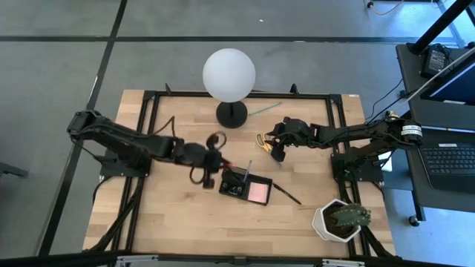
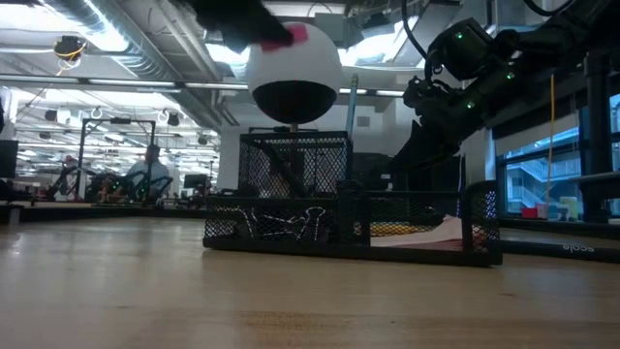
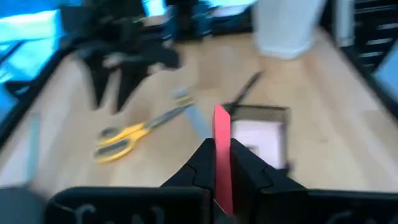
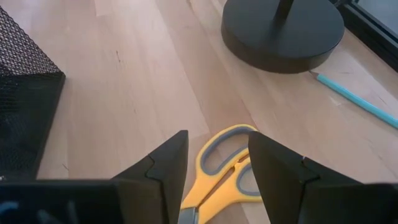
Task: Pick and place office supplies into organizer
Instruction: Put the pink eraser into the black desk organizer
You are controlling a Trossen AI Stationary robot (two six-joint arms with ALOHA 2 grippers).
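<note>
The open right end effector (image 4: 214, 165) straddles the stiff, slick yellow-handled scissors (image 4: 227, 168), best pinched across the handle loops, while the left end effector (image 3: 222, 168) pinches a thin red slip (image 3: 222, 158).

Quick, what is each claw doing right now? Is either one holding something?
Left claw: shut on a thin flat pink piece, above the black mesh organizer tray.
Right claw: open, empty, over the yellow-handled scissors.

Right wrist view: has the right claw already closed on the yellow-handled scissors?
No, the right claw is open, its two fingers standing apart above the yellow-handled scissors, which lie flat on the table.
</note>
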